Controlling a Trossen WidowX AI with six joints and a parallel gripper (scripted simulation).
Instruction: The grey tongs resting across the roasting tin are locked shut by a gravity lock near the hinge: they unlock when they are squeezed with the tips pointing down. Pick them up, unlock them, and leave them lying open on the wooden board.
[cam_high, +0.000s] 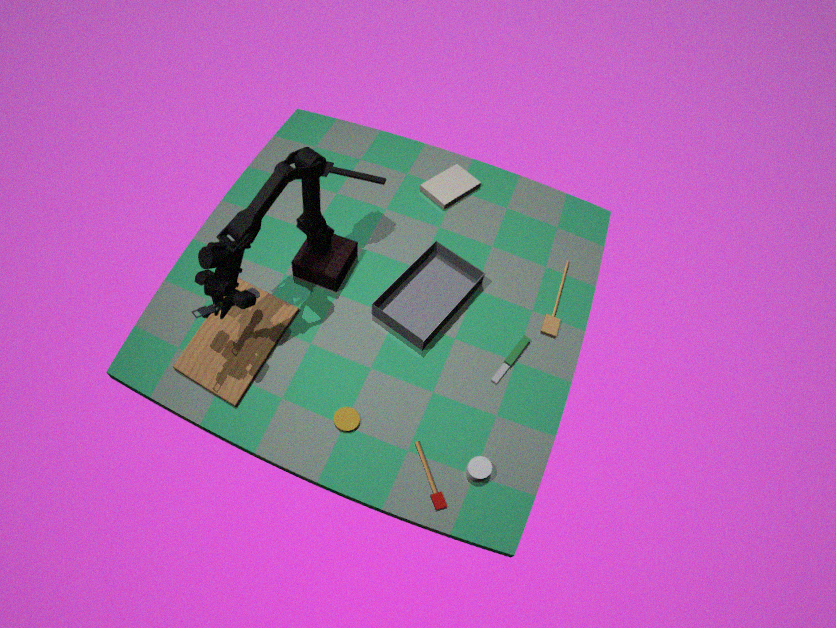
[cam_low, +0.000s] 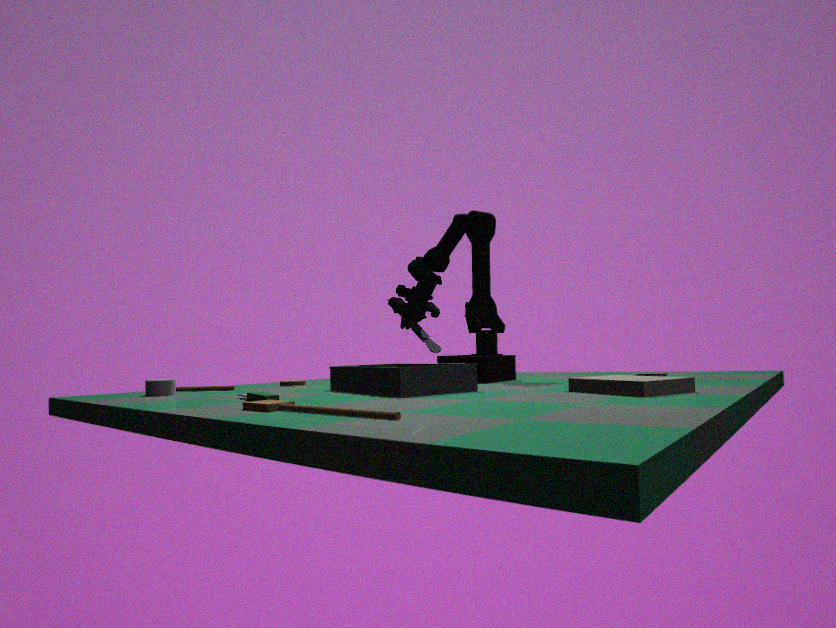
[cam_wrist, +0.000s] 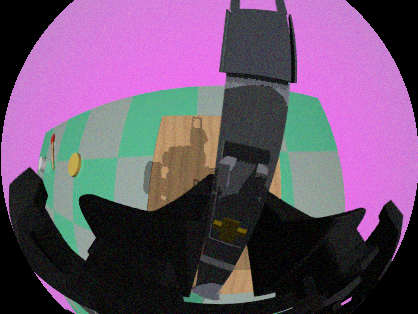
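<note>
My gripper is shut on the grey tongs around their middle and holds them in the air. In the wrist view the hinge end with its wire loop is at the top and the tips are at the bottom. In the exterior view the tips point down at a slant, towards the arm's base. The tong arms look close together; whether the lock is released cannot be told. The wooden board lies below, with the arm's shadow on it. The roasting tin stands apart, empty.
A pale block lies beyond the tin. A wooden spatula and a green-handled knife lie on its other side. A yellow disc, a red-headed tool and a white cylinder are farther out.
</note>
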